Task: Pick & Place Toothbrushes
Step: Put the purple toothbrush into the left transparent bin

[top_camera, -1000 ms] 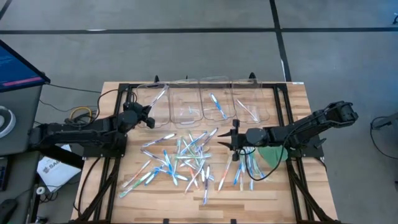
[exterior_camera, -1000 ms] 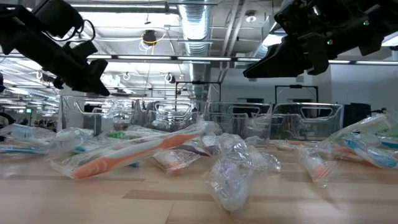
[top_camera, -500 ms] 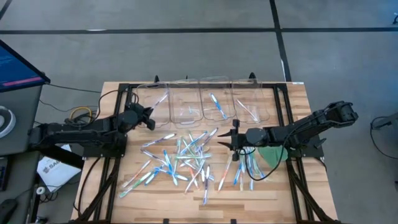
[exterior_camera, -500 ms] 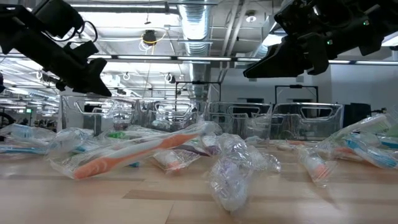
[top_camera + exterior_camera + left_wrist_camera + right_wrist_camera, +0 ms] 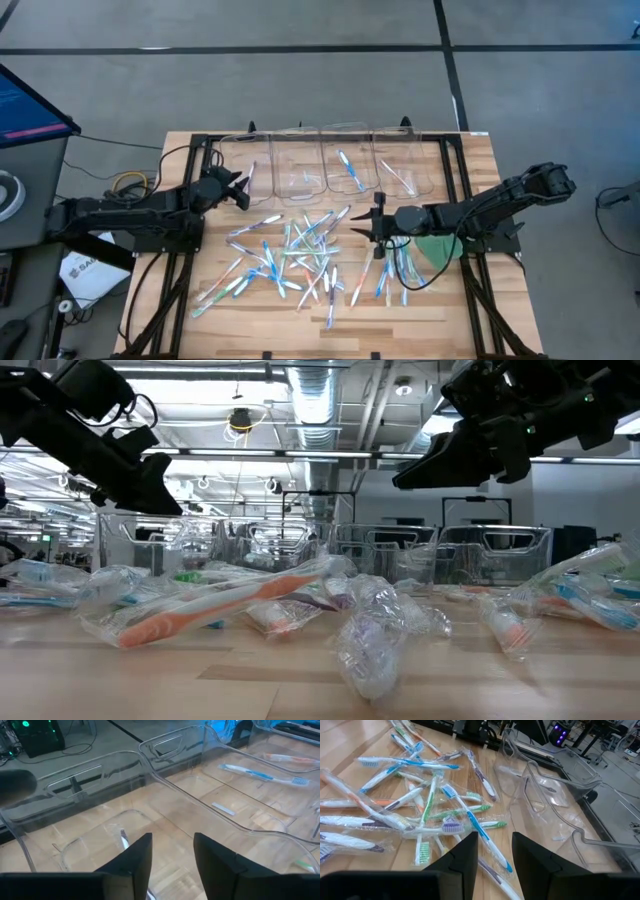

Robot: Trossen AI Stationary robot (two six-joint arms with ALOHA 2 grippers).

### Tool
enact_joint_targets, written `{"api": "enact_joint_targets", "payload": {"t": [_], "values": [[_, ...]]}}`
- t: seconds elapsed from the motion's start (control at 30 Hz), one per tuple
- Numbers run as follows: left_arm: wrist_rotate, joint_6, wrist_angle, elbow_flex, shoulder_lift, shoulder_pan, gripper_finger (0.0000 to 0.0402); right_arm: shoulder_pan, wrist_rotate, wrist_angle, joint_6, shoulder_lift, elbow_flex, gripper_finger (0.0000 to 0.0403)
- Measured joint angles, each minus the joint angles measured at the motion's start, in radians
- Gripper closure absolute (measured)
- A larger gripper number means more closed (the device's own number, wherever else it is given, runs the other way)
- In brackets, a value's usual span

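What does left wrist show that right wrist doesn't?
Only the left wrist view: the insides of the clear bins, with a blue-accented toothbrush lying in a farther one and another toothbrush in the near one, just past the open left gripper.
Only the right wrist view: the loose pile of wrapped toothbrushes on the table, ahead of the empty, open right gripper.
Both: clear bin walls, the wooden tabletop, and two dark fingers with nothing between them.

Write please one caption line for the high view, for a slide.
Two arms over a wooden table: left gripper open at the clear bins, right gripper open beside the pile of toothbrushes.
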Motion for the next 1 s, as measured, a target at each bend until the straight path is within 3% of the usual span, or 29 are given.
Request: {"api": "enact_joint_targets", "payload": {"t": [0.37, 0.53, 0.73, 1.0], "values": [[0.001, 0.000, 0.000, 0.000, 0.000, 0.000, 0.0261, 0.003, -0.004, -0.008, -0.010, 0.000, 0.000, 0.0290], [0.054, 0.000, 0.007, 0.000, 0.000, -0.001, 0.0261, 0.003, -0.082, -0.013, -0.032, 0.000, 0.000, 0.0289], [0.135, 0.003, 0.014, 0.000, 0.000, -0.001, 0.0259, 0.008, -0.086, -0.011, -0.037, 0.000, 0.000, 0.0277], [0.143, 0.003, 0.020, 0.000, 0.000, -0.001, 0.0259, 0.016, -0.105, -0.004, -0.037, 0.000, 0.000, 0.0259]]}}
